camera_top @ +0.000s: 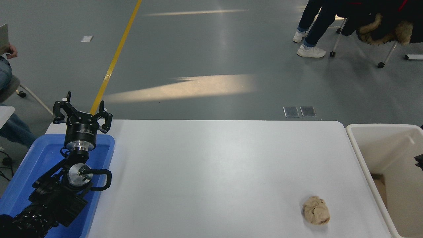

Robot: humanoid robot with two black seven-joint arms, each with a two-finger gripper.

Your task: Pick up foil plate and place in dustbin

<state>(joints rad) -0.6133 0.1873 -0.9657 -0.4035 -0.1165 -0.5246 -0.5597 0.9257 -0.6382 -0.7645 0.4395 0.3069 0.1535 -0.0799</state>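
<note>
The left gripper (pixel 82 114) is resting over the blue tray (pixel 39 158), fingers spread; a beige paper ball (pixel 316 210) is lying near the dustbin (pixel 363 158) (foil plate unseen inside).
</note>
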